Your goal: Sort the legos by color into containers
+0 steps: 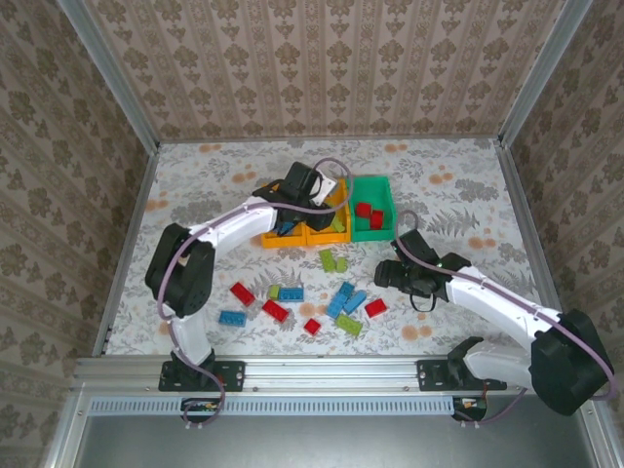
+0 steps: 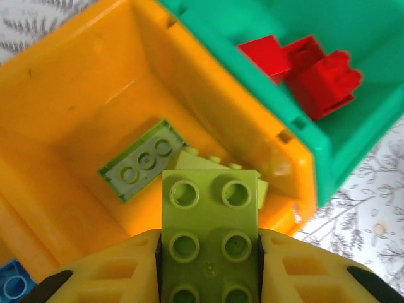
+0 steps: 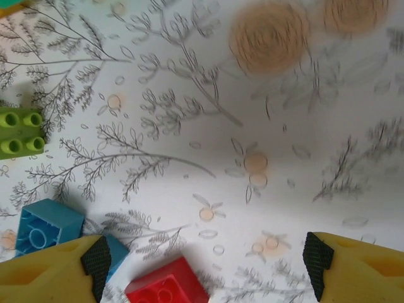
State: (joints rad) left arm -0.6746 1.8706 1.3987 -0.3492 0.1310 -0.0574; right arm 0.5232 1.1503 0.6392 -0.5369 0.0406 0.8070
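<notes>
A lime brick (image 2: 210, 233) sits closest to the lens, studs up and square, pinched between the yellow fingers (image 2: 120, 271) of the left gripper (image 2: 210, 278). Off that gripper's left finger, a blue brick (image 2: 11, 284) peeps in at the corner. Directly below and ahead of the fingertips lies the middle orange-yellow bin (image 2: 69, 107). It already holds a flat lime piece (image 2: 142, 161) lying aslant and another lime piece (image 2: 211, 163) tucked under the held brick's front edge. To the right of the fingers, the green bin (image 2: 265, 95) stands touching the orange one and holds red bricks (image 2: 319, 79). The step in hand looks like the drop, and the colour matches. To do it well, I would keep the brick over the open floor of the orange bin and away from the wall it shares with the green one. I would come a little lower before parting the jaws, so the brick neither bounces out nor tips over that wall. The right gripper (image 3: 202, 265) hangs low over the table (image 3: 297, 164) with its jaws spread wide and nothing between them. A red brick (image 3: 167, 289) lies just inside the finger at the left of its wrist view, and a blue brick (image 3: 47, 227) crowds that same finger from outside. Farther ahead and to the left lies a loose lime brick (image 3: 22, 132). If red is its next pick, it should shift to centre the red brick first, or it may nip the blue one too.
</notes>
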